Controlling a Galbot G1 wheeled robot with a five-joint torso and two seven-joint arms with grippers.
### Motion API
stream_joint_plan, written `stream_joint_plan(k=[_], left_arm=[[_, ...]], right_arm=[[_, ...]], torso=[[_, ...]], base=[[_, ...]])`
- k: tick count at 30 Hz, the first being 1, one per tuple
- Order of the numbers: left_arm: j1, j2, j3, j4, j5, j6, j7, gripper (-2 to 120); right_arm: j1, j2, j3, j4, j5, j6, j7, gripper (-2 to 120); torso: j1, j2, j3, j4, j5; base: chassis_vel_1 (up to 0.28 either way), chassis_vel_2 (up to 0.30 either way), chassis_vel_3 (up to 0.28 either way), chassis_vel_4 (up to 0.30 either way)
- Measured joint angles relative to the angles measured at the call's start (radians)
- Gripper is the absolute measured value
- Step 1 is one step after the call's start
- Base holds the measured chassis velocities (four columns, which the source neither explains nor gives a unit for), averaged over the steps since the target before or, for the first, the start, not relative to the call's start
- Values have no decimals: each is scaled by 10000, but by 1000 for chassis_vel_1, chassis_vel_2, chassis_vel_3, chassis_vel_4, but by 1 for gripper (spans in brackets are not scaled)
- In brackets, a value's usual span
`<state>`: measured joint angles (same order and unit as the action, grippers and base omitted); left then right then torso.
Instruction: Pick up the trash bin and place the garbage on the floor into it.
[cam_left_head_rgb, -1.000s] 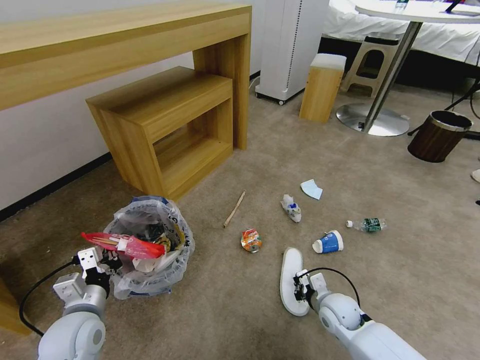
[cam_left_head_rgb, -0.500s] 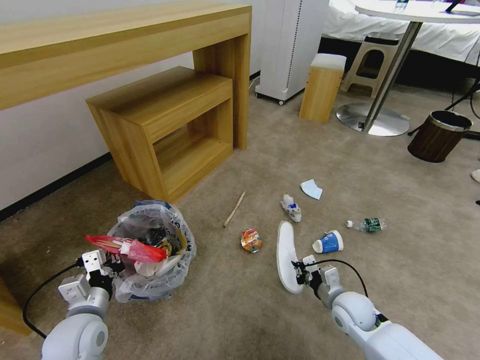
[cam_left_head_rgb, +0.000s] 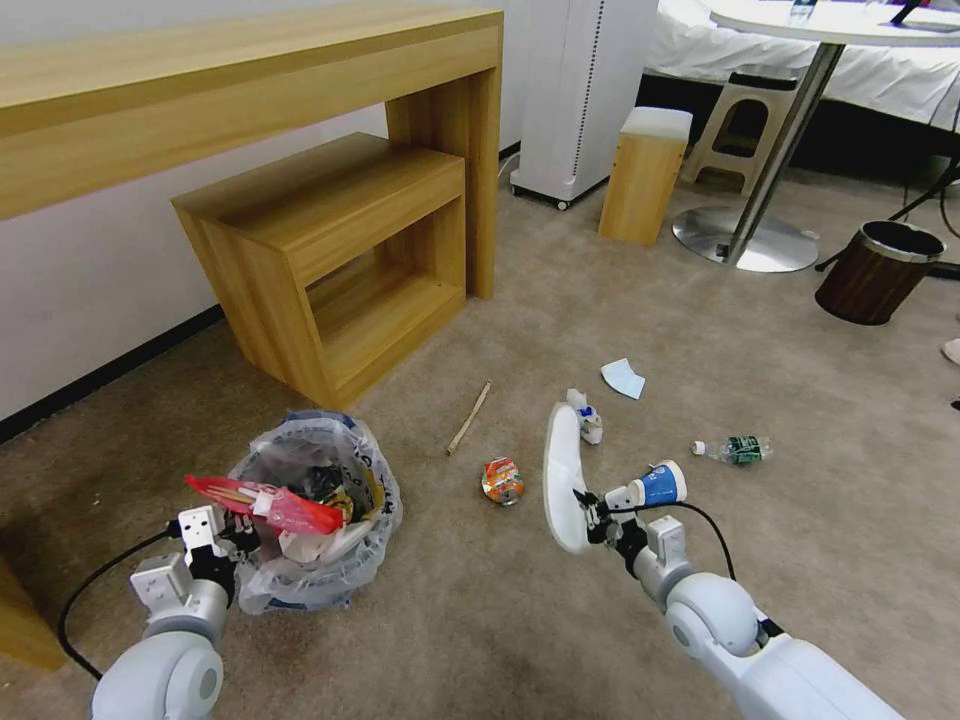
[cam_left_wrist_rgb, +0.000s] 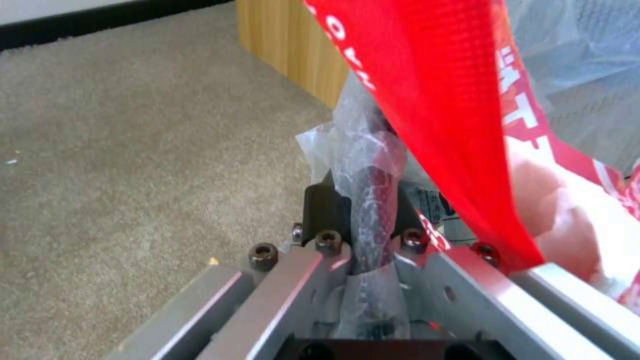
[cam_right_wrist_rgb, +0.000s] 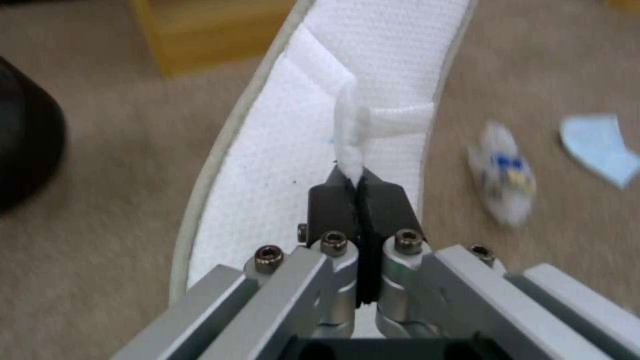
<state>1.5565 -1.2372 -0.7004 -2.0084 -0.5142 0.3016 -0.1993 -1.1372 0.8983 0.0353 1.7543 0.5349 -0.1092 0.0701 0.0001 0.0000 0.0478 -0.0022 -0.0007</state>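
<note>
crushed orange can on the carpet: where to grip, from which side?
Take the crushed orange can from above, fingers across its narrower width. It lies flattened on the carpet, so the sides offer little; open floor surrounds it.

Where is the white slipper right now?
In the head view the white slipper hangs pinched in the right end effector, lifted above the carpet beside the crushed can.

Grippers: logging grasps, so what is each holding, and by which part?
Right gripper pinches the white slipper by its strap. Left gripper clamps the trash bin by its bag-lined rim.
</note>
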Motion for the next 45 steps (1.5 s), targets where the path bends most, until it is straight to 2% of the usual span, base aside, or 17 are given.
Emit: stream_joint_plan(k=[14, 22, 32, 40, 45], left_arm=[[137, 288, 376, 35, -176, 249, 6, 0], [246, 527, 457, -150, -640, 535, -66, 0], [308, 1044, 370, -1180, -2726, 1849, -974, 0], [120, 1391, 305, -1333, -3310, 2176, -1157, 0], [-49, 1912, 308, -1238, -3641, 2277, -1118, 0]], right_arm=[[781, -528, -478, 1803, 184, 669, 215, 0], [1276, -655, -880, 2066, 301, 1301, 83, 0], [1680, -812, -1211, 2423, 368, 1776, -248, 0], [2100, -835, -1531, 2579, 443, 1988, -422, 0], [2557, -884, -1844, 2621, 563, 2127, -694, 0]], torso=[[0, 0, 0, 0, -2], [0, 0, 0, 0, -1], [0, 0, 0, 0, 1], [0, 0, 0, 1, -1], [0, 0, 0, 0, -1]], base=[[0, 0, 0, 0], [0, 0, 0, 0], [0, 0, 0, 0], [0, 0, 0, 0], [0, 0, 0, 0]])
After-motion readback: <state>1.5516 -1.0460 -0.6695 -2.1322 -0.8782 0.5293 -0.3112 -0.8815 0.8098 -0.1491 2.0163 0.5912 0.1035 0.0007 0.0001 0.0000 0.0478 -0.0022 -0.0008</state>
